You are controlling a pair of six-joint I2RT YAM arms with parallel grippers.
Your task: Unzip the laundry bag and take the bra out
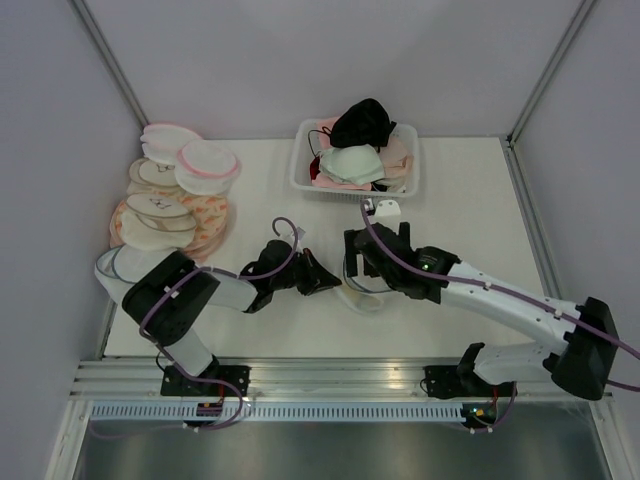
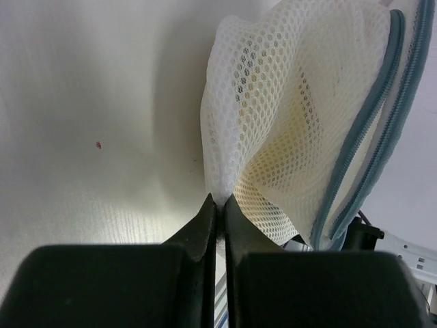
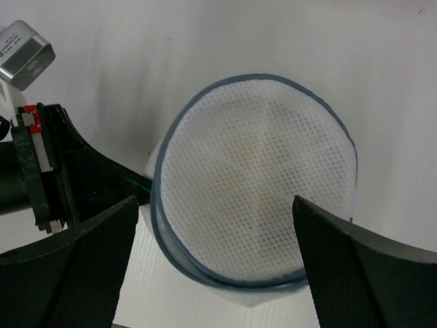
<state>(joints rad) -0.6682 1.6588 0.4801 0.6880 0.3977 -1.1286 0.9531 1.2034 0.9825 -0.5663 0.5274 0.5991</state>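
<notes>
Left wrist: left hand [image 2: 220,202] pinches laundry bag [image 2: 287,102].

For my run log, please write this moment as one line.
left fingers: shut on laundry bag mesh | right fingers: open, over laundry bag | bra: in laundry bag

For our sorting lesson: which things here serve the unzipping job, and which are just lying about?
Job: laundry bag, left end effector pinching its mesh, right end effector open, facing it.
Lying about: stacked round bags, basket, black cloth.
</notes>
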